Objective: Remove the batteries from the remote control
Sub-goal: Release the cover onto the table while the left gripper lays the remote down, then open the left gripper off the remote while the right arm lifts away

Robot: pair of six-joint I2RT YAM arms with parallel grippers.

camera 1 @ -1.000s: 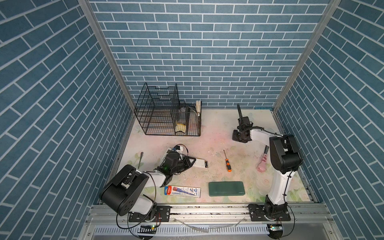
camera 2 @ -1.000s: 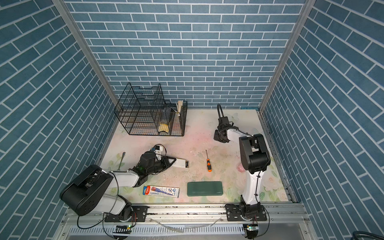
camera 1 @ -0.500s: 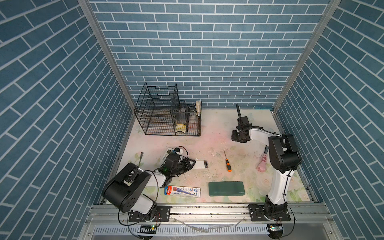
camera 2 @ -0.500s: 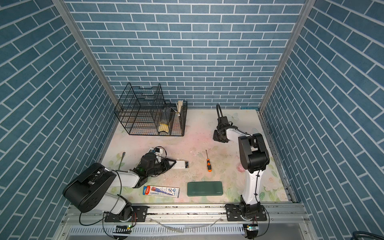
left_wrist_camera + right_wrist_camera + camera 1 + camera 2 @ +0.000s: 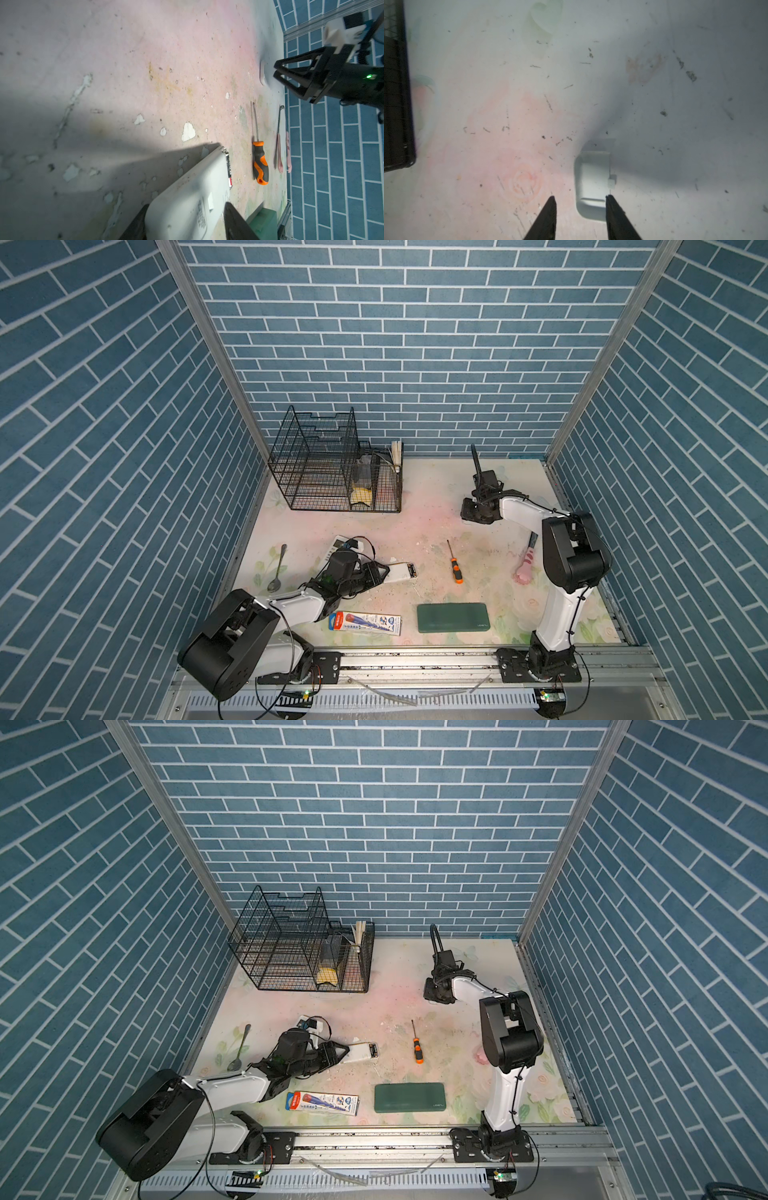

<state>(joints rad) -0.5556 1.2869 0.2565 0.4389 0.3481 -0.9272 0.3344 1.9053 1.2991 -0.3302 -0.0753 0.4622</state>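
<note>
Paired top views look down; wrist views skim the tabletop (image 5: 432, 506).

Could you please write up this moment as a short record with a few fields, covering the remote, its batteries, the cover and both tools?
remote: white remote control lying back up on the table
batteries: one battery visible in the open compartment
cover: small white battery cover flat on the table, far right
left tool: open, jaws either side of the remote's end
right tool: open above the cover, holding nothing
nearby: screwdriver lying right of the remote
</note>
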